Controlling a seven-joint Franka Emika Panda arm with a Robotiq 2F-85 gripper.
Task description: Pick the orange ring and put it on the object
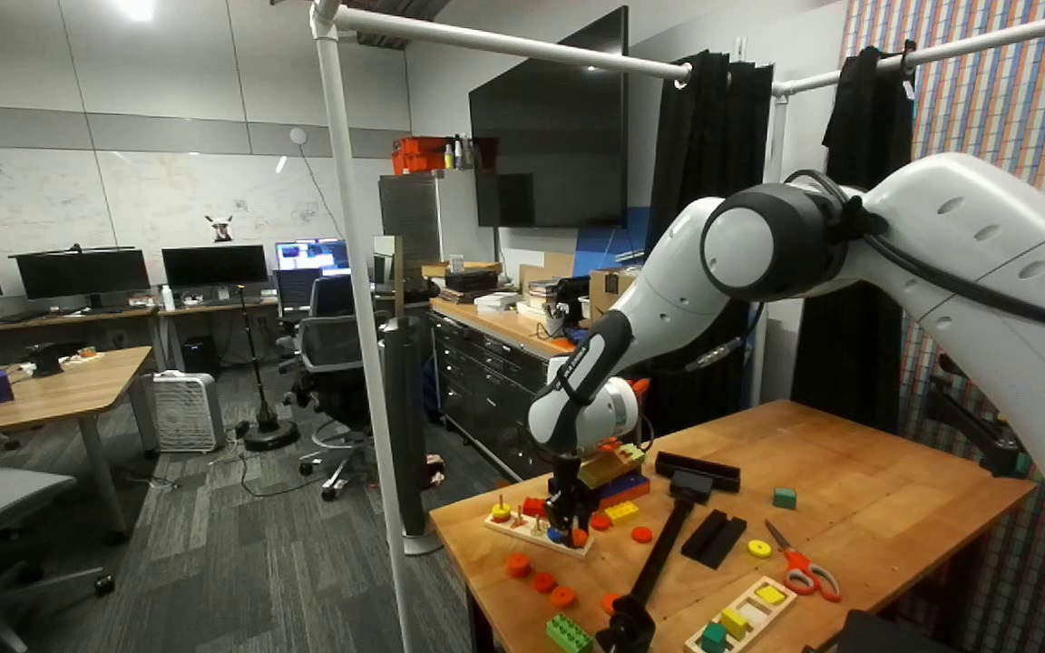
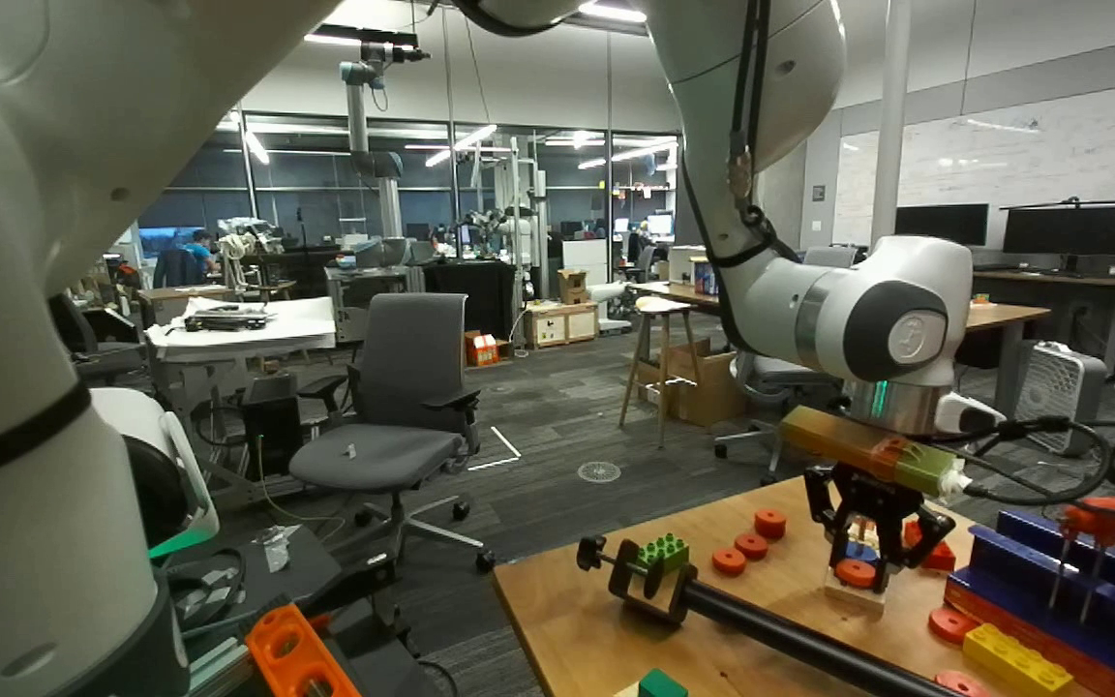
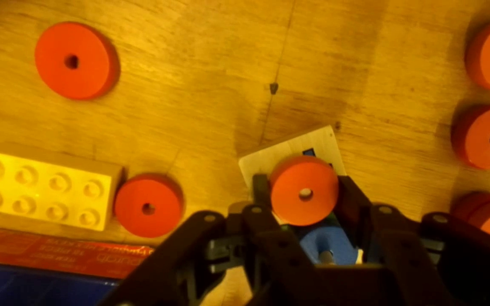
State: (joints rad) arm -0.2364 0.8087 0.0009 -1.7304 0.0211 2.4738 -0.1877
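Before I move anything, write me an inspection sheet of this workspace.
Surface: wooden table, with a small dark spot in the wrist view.
Job's things: orange ring over one end of the wooden peg board, next to a blue ring; whether it rests on the board is unclear.
Clutter: loose rings, yellow brick, scissors, long black bar.
Fingers: one on each side of the orange ring, apparently closed on it.
Cables: black cable running along the arm.
Surroundings: gray chair near the table, black curtain, and what looks like a person in blue far back.
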